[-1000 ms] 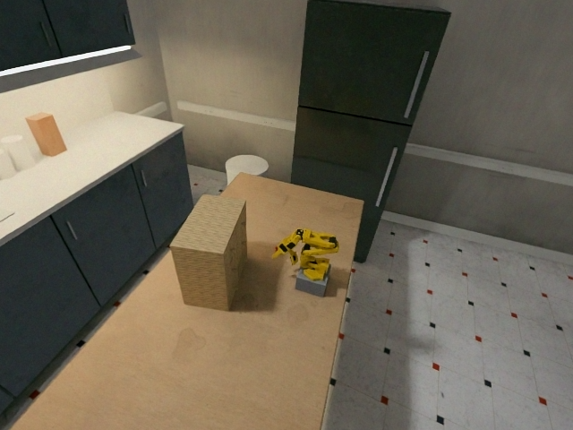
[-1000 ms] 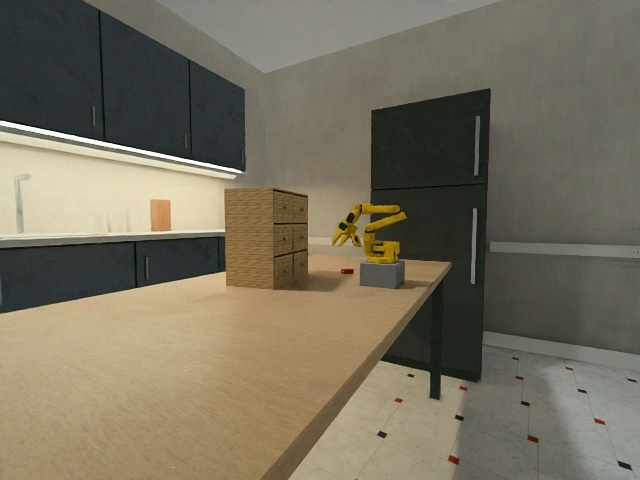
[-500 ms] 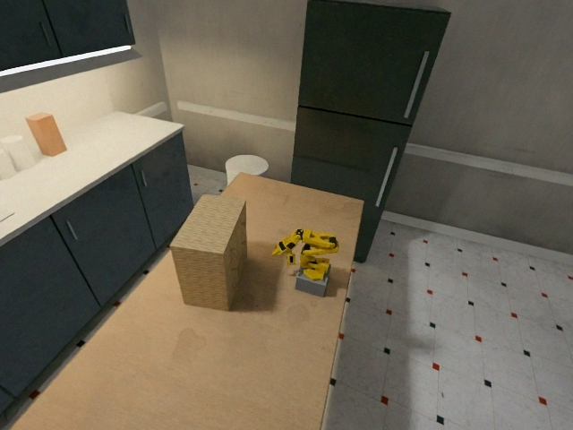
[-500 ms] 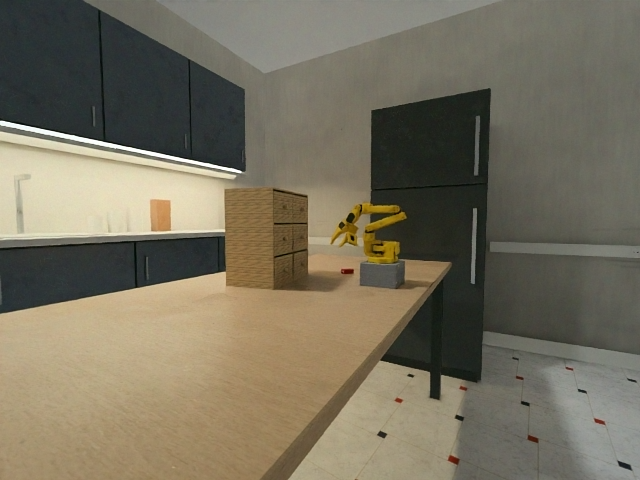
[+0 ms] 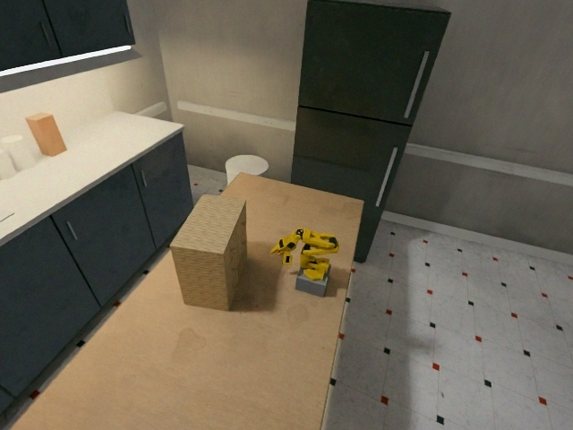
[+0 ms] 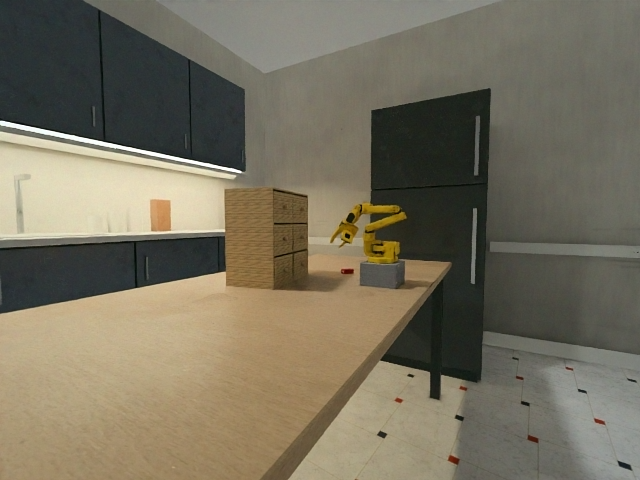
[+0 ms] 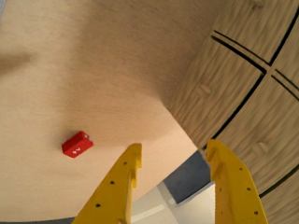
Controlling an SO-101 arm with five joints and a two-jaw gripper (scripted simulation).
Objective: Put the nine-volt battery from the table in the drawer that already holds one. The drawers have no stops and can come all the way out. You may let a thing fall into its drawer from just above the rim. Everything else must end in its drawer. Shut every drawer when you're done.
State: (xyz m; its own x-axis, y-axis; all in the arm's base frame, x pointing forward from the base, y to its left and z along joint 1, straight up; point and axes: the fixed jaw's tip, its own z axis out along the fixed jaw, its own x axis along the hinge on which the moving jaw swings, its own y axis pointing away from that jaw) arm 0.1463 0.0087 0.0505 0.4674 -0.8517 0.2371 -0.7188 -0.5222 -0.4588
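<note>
- In front of the cabinet point(image 5: 203, 278) point(image 6: 250, 237) point(image 7: 234, 70), on the table point(image 5: 259, 365) point(image 6: 170, 356) point(image 7: 117, 93), lies the red battery point(image 6: 346, 271) point(image 7: 78, 145); you can't see it from the top.
- Your claw point(image 5: 278, 257) point(image 6: 338, 243) point(image 7: 174, 146) hangs before the cabinet's face, its fingers partly apart and holding nothing.
- The cabinet's drawers point(image 6: 279, 248) point(image 7: 187, 107) look shut, so you can't tell which holds the other battery. Finding it seems the step in hand.
- Square the claw to one of the cabinet's knobs point(image 6: 284, 238) point(image 7: 203, 90) before closing, then draw straight out from the cabinet.
- Pull gently, only until you can see inside; without stops, a long tug could drop the drawer.
- Keep your fingers clear of the battery near the cabinet's foot, or you may knock it away.
</note>
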